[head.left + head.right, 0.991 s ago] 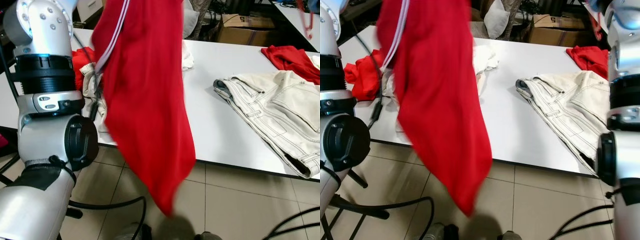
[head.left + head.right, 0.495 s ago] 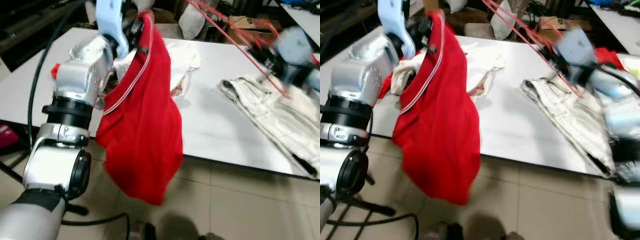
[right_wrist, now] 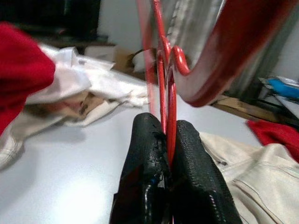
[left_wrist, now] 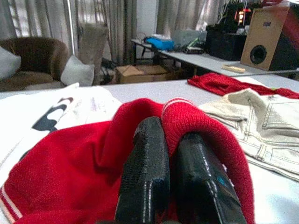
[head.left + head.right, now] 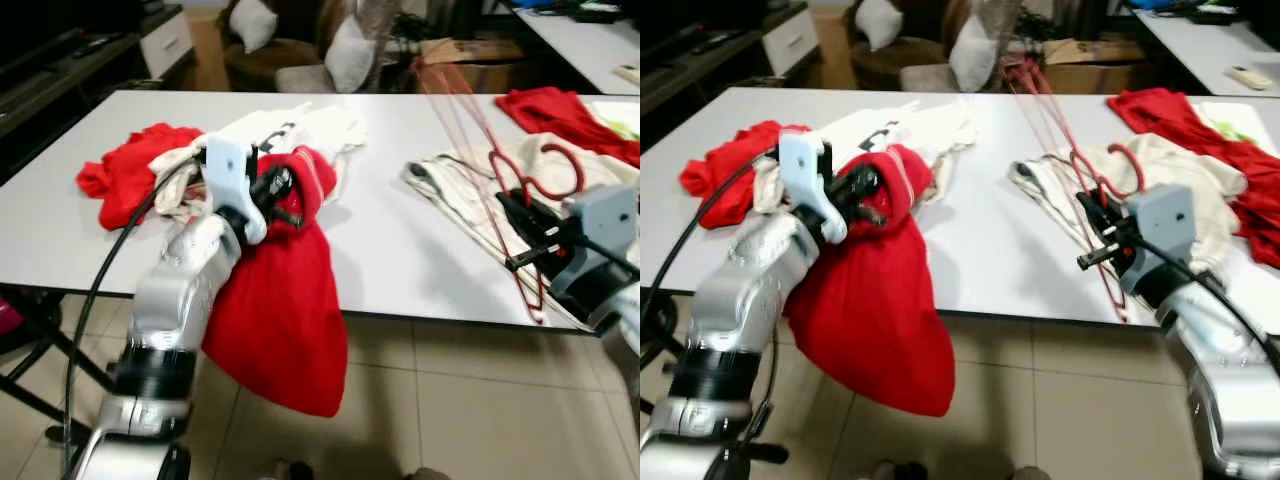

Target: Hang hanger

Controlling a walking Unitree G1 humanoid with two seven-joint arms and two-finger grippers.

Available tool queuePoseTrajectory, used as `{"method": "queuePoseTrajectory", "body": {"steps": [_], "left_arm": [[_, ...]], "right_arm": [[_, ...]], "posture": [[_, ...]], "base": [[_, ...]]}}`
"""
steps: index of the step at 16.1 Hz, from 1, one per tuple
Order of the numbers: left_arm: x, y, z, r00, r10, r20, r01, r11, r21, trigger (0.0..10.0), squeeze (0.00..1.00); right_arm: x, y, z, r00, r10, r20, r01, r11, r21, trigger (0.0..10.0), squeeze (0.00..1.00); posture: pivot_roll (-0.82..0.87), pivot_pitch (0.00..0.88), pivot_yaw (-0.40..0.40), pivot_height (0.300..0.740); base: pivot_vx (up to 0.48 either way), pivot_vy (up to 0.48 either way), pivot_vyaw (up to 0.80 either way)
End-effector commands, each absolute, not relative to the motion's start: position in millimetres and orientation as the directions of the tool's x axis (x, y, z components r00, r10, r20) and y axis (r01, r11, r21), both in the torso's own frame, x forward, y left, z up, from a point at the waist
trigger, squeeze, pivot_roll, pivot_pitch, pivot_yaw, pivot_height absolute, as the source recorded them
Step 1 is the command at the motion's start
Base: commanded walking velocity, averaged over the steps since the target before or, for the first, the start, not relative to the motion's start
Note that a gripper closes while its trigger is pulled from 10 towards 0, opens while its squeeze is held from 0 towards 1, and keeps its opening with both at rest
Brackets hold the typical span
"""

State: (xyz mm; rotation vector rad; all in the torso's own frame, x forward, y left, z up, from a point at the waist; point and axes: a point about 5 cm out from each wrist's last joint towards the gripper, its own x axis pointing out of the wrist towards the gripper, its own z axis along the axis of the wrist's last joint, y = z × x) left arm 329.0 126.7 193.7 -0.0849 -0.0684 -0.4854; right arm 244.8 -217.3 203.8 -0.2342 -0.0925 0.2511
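A red garment (image 5: 283,318) with a white-striped ribbed cuff hangs from my left gripper in front of the white table's front edge. My left gripper (image 5: 284,190) is shut on its bunched top, just above the tabletop; the left wrist view shows both black fingers (image 4: 145,177) pressed together into the red knit (image 4: 196,116). To the right, my right gripper (image 5: 522,232) is shut on a red wire hanger (image 5: 545,172) near its hook. The hanger's thin wires slant up and back over the table. In the right wrist view the red hanger (image 3: 164,70) is pinched between the fingers (image 3: 142,158).
On the table lie a red cloth heap (image 5: 128,172) at the left, a white shirt (image 5: 300,125), cream jeans (image 5: 1180,175) under the hanger, and another red garment (image 5: 560,108) at the far right. Chairs with cushions (image 5: 345,50) and a cardboard box (image 5: 470,62) stand behind. The floor is tiled.
My left arm has come down from high up, bringing the red garment to the table edge. My right arm with the hanger has swung down into view at the right. The camera shifted too.
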Motion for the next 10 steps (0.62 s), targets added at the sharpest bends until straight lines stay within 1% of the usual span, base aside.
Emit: {"method": "queuePoseTrajectory", "body": {"steps": [1,2,3,4,6,10], "left_arm": [[322.4,126.1,196.7,0.888,-0.443,0.122,0.448,0.894,-0.015,10.0,0.0],[322.4,126.1,196.7,0.888,-0.443,0.122,0.448,0.894,-0.015,10.0,0.0],[315.9,125.6,187.7,0.899,-0.425,0.104,0.427,0.904,-0.002,10.0,0.0],[310.7,123.6,187.2,0.905,-0.413,0.102,0.414,0.91,0.008,10.0,0.0],[308.5,121.5,187.5,0.903,-0.419,0.096,0.418,0.908,0.035,10.0,0.0],[309.0,120.5,187.1,0.901,-0.424,0.087,0.422,0.906,0.047,10.0,0.0]], "right_arm": [[236.7,-205.0,205.2,0.969,0.229,0.092,-0.208,0.96,-0.189,10.0,0.0],[236.7,-205.0,205.2,0.969,0.229,0.092,-0.208,0.96,-0.189,10.0,0.0],[231.0,-193.6,193.1,0.986,0.149,0.077,-0.141,0.985,-0.1,10.0,0.0],[225.0,-185.6,183.1,0.996,0.086,0.032,-0.083,0.994,-0.075,10.0,0.0],[222.0,-184.1,177.8,0.999,0.039,0.006,-0.039,0.999,-0.012,10.0,0.0],[222.5,-186.6,175.0,1.0,-0.002,-0.021,0.002,1.0,0.001,10.0,0.0]], "posture": [[-0.2,0.0,0.106,0.74],[-0.2,0.0,0.106,0.74],[-0.2,0.0,0.097,0.74],[-0.2,0.0,0.093,0.74],[-0.2,0.0,0.094,0.74],[-0.2,0.0,0.109,0.74]], "base": [[0.0,0.0,0.0],[0.0,0.0,0.0],[0.0,-0.33,0.0],[0.0,-0.446,0.0],[0.0,-0.458,0.0],[0.0,-0.452,0.0]]}}
